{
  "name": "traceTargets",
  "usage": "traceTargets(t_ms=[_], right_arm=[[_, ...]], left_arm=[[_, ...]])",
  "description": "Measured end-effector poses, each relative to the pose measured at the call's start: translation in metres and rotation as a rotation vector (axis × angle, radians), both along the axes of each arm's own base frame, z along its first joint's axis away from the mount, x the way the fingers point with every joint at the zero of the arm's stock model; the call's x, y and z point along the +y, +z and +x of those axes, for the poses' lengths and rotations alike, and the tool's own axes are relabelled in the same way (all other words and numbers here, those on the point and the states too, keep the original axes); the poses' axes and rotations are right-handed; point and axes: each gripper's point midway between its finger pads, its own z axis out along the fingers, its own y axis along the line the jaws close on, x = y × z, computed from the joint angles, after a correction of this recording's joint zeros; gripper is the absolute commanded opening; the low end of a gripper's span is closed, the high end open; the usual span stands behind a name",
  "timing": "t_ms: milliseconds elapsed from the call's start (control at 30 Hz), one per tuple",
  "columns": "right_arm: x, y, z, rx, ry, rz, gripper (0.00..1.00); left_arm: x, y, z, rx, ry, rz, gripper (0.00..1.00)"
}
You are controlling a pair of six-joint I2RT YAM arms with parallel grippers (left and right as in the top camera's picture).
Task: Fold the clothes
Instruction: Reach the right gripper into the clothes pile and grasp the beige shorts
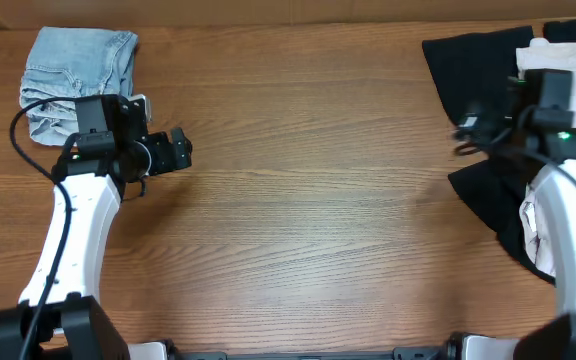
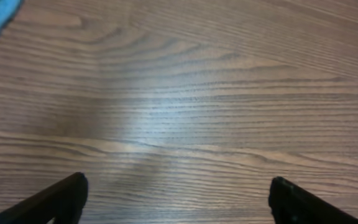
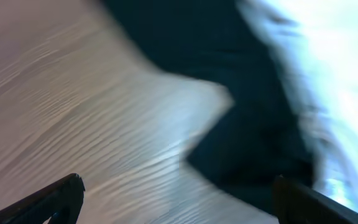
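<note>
1. My left end effector hovers over the bare tabletop, which is brown wood with fine wavy grain. Its two dark fingers are spread wide and hold nothing.
2. Just behind my left arm, at the far left corner, lies a folded bundle of pale blue denim, soft-edged and roughly rectangular.
3. My right end effector sits at the left edge of a crumpled black garment. Its fingers are wide apart and grip nothing, and the wrist view is blurred.
4. A rumpled white cloth lies on the black fabric at the far right.
</note>
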Motion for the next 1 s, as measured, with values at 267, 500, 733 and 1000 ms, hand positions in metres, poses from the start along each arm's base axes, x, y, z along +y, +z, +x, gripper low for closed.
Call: traceTargets(t_ms=[267,500,733,1000], right_arm=[[-0.093,-0.046,-0.026,0.114,-0.332,-0.005,0.95],[-0.123,-0.077,-0.032,0.176,-0.421,-0.029,0.72],[-0.128,-0.124,-0.042,0.308,-0.441,-0.03,0.52],[-0.134,-0.124,-0.043,0.315,-0.453,-0.063,0.04]], left_arm=[[-0.015,0.007,0.009,-0.04,-0.021,-0.043,0.9],[-0.038,0.015,0.018,-0.091,-0.069,-0.057,0.99],[-0.051,0.017,0.02,-0.107,-0.101,-0.059,1.0],[-0.051,0.017,0.02,-0.107,-0.101,-0.059,0.86]])
